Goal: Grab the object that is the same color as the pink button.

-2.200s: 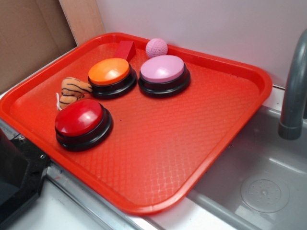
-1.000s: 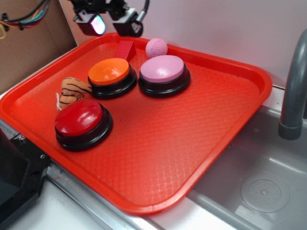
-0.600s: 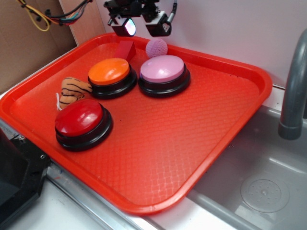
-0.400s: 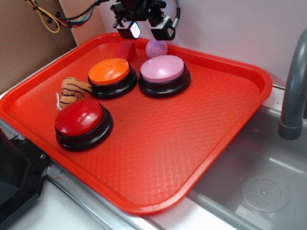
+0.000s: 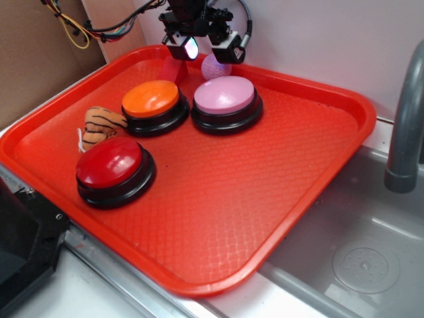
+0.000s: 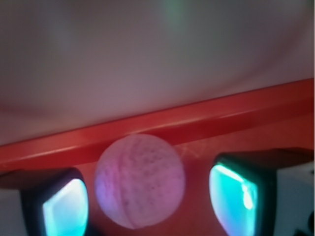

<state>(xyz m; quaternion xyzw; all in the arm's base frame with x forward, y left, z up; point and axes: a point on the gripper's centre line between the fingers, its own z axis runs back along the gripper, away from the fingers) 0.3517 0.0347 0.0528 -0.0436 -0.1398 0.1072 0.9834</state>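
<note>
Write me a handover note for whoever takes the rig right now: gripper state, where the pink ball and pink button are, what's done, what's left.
Gripper: open, at the tray's far edge, fingers either side of the pink ball; in the wrist view the ball sits between the pads with a gap on both sides.
Pink ball: on the red tray against the far rim, just behind the pink button.
Done: approach and alignment over the ball.
Left: lower if needed, close on the ball, lift. The red wedge block lies close to the left, so keep clear of it.
</note>
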